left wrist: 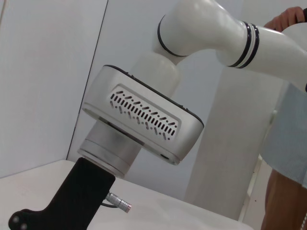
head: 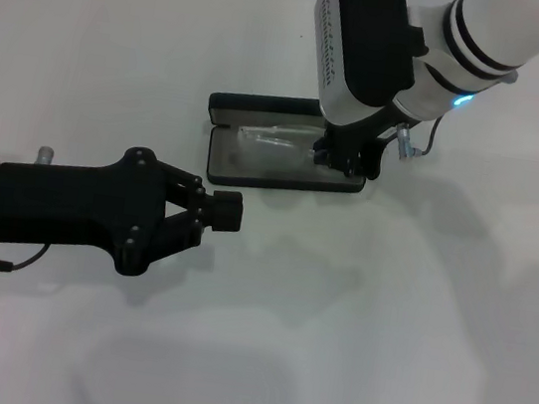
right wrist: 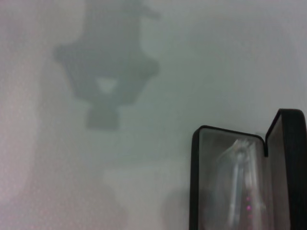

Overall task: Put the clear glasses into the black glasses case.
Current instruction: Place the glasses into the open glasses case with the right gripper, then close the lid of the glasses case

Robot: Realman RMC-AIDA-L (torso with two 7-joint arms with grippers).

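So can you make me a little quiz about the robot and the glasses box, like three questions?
1. True or false: the black glasses case is closed.
2. Where are the clear glasses? A) in the right gripper B) on the table beside it C) in the left gripper
3. Fill in: the gripper above the right end of the case is the ____ gripper.

Key
1. False. The case lies open with its lid up.
2. A. The right gripper holds the glasses over the grey lining.
3. Right. The left gripper hangs apart from the case, nearer the robot, jaws shut on nothing.
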